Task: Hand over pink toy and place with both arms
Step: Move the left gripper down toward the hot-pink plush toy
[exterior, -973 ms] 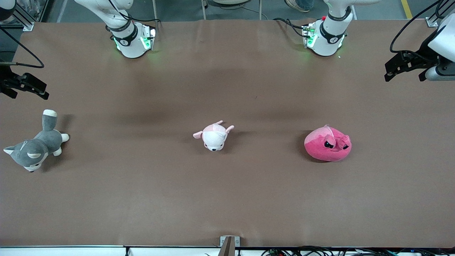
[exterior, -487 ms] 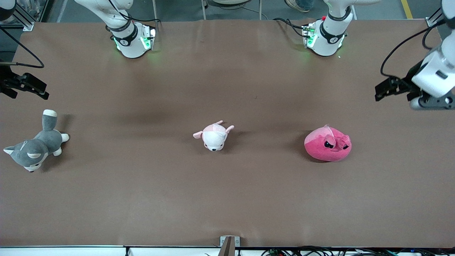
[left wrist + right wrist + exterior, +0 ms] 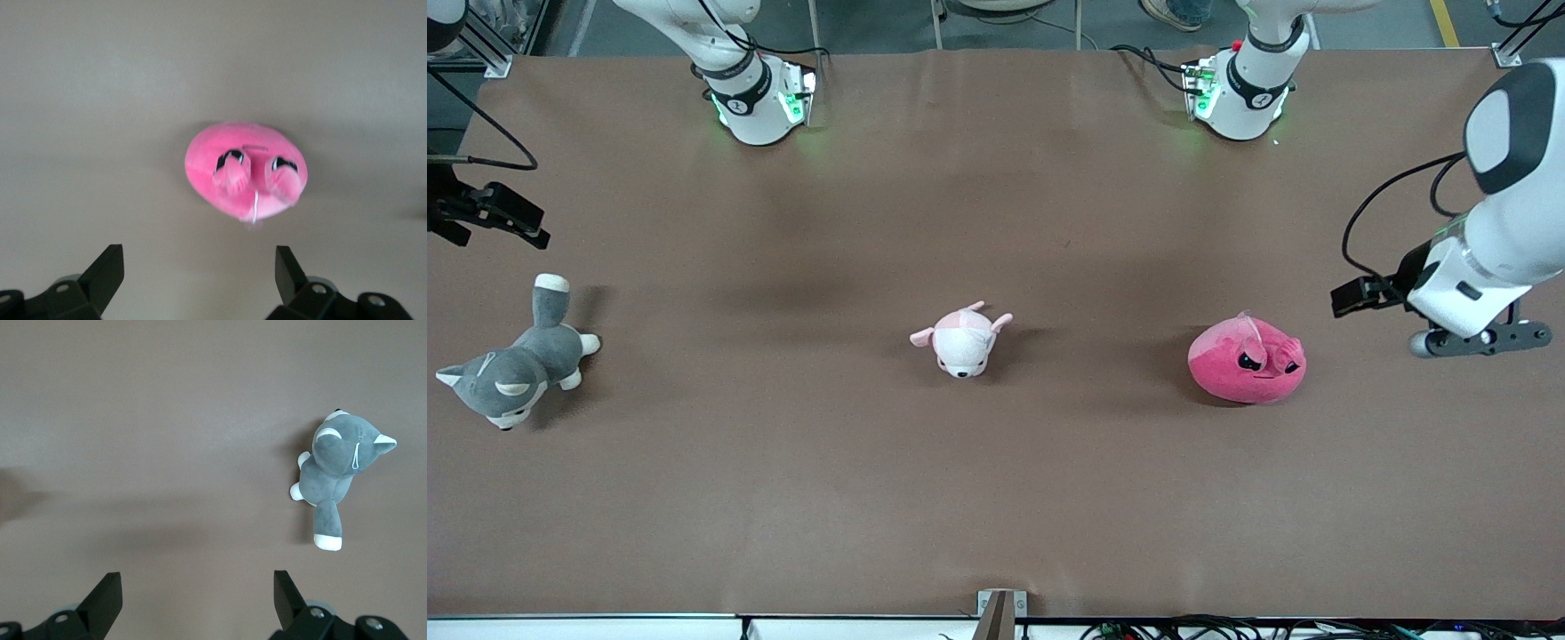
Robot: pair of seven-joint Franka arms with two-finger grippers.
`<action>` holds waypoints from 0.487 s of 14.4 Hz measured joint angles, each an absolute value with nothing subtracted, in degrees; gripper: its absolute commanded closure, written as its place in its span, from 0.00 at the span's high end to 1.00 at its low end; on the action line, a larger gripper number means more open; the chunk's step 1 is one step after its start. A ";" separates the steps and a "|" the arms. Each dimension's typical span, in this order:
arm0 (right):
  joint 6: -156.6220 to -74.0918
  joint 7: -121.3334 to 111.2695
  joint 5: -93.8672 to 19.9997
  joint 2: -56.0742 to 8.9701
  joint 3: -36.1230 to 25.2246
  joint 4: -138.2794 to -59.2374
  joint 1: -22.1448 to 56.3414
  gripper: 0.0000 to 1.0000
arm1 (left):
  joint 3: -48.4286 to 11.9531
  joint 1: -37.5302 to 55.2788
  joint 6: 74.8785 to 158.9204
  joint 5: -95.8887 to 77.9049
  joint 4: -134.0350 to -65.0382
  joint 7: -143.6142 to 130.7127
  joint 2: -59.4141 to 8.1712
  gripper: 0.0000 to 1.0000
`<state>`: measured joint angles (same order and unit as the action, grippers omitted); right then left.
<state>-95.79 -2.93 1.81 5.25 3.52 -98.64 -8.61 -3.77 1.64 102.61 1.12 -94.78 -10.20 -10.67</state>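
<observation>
I see left gripper (image 3: 199, 277) fingers spread, empty, pink toy (image 3: 1247, 362) just ahead. Right gripper (image 3: 198, 600) waits, fingers spread, husky (image 3: 339, 472) off ahead.

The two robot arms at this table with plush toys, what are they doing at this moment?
Nothing is held yet. The left gripper is open and in the air over the table's left-arm end, beside the round hot-pink plush toy with angry black eyes, which lies untouched on the brown table. The right gripper is open too and waits above the grey-and-white plush husky at the right arm's end. A small pale pink-and-white plush animal lies in the middle between them.
</observation>
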 measured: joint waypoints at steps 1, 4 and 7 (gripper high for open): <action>-95.79 -2.93 1.81 5.26 3.51 -98.64 -8.61 1.00 | -3.76 1.63 105.23 1.12 -96.21 -10.71 -11.17 1.00; -95.85 -2.93 1.81 5.25 3.51 -98.66 -8.61 1.00 | -3.79 1.74 110.43 1.12 -99.42 -14.03 -12.96 0.91; -95.88 -2.93 1.81 5.25 3.50 -98.68 -8.61 1.00 | -3.91 1.93 112.86 1.12 -99.95 -15.71 -15.12 0.85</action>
